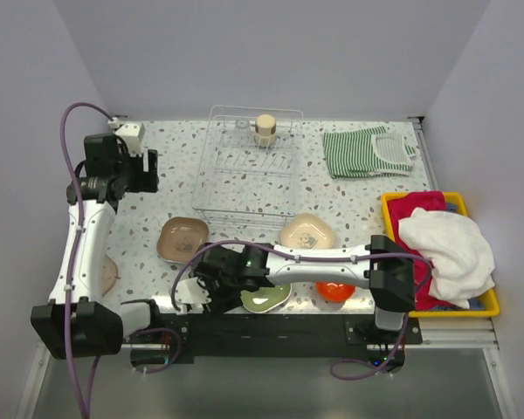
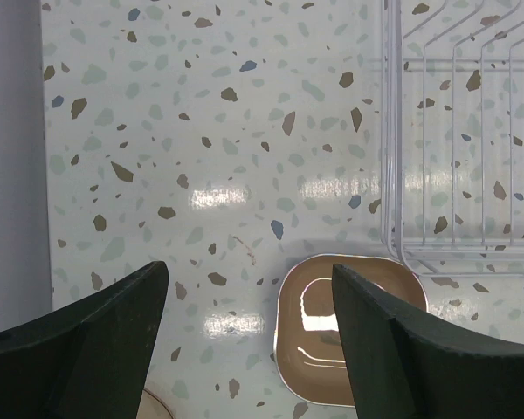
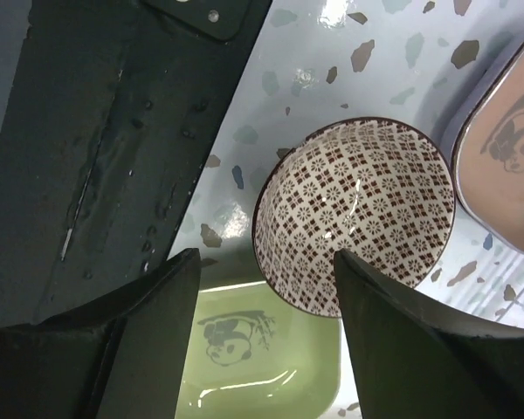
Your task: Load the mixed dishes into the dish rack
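Right end effector (image 3: 266, 262) half open, empty, astride patterned bowl (image 3: 354, 214) rim; skewed pinch could flip it onto green plate (image 3: 271, 353). Left end effector (image 2: 249, 271) open, empty.

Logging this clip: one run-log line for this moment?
left gripper open, empty | right gripper open over patterned bowl | cup in dish rack

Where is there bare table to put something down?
One free patch lies between the dish rack, the left arm and the brown plate. Another lies between the rack, the striped cloth and the yellow tray. The near edge is crowded: the cream plate, green plate and orange bowl sit close together by the right arm.
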`<state>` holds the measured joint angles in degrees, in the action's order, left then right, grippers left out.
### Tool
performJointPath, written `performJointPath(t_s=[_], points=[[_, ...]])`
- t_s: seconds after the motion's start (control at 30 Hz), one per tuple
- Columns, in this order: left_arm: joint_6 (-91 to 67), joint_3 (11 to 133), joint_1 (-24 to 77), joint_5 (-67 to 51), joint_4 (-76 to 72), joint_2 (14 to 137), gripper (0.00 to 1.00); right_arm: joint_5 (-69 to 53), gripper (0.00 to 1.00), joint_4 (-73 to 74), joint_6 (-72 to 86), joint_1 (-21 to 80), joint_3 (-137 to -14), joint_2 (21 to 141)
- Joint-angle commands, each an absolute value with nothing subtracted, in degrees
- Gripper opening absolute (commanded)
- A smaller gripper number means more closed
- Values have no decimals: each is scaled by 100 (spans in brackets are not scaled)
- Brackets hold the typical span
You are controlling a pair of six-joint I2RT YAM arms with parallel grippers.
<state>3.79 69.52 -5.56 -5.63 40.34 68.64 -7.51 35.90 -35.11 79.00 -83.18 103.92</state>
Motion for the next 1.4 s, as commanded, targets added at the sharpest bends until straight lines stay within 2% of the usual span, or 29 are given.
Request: performJointPath(t_s=[0.0, 0.17, 0.23, 0.3, 0.33, 0.43, 0.5, 0.57, 0.8, 1.0, 1.1, 1.17, 1.23, 1.37], points=[[237, 7102, -606, -545, 3858, 6513, 80, -642, 66, 3173, -3419, 7936, -8464, 10572], [202, 7137, -685, -650, 3902, 6363, 80, -519, 65, 2997, -3410, 7963, -8420, 10898], [246, 7111, -694, -633, 3911, 6293, 80, -536, 59, 3006, -3410, 7963, -8420, 11021], [255, 7075, -694, -624, 3911, 6249, 80, -562, 50, 3067, -3384, 7963, -8455, 11065], [255, 7049, -694, -624, 3902, 6214, 80, -589, 38, 3093, -3375, 7954, -8464, 11065], [255, 6979, -703, -659, 3876, 6144, 80, -606, 26, 3199, -3392, 7963, -8473, 10961], [229, 6952, -721, -694, 3850, 6143, 80, -641, 10, 3366, -3463, 7963, -8507, 10890], [229, 6970, -729, -747, 3858, 6152, 80, -729, 0, 3654, -3489, 7954, -8569, 10706], [378, 7163, -729, -1010, 3710, 6372, 79, -1290, 0, 4877, -3998, 7814, -9096, 9873], [396, 7128, -729, -1046, 3148, 6679, 75, -1994, 0, 5142, -3807, 7200, -9517, 9194], [483, 6997, -712, -1124, 2980, 6898, 65, -2547, 0, 4651, -2561, 6322, -9817, 9176], [553, 6917, -686, -1274, 2979, 7013, 36, -3118, 0, 4248, -1457, 5610, -9975, 9290], [694, 6768, -651, -1459, 3076, 7180, 0, -3383, 0, 3957, -847, 5109, -10028, 9342], [1045, 6250, -344, -1406, 3076, 7321, 0, -3735, 0, 2676, 838, 4536, -9651, 9369]])
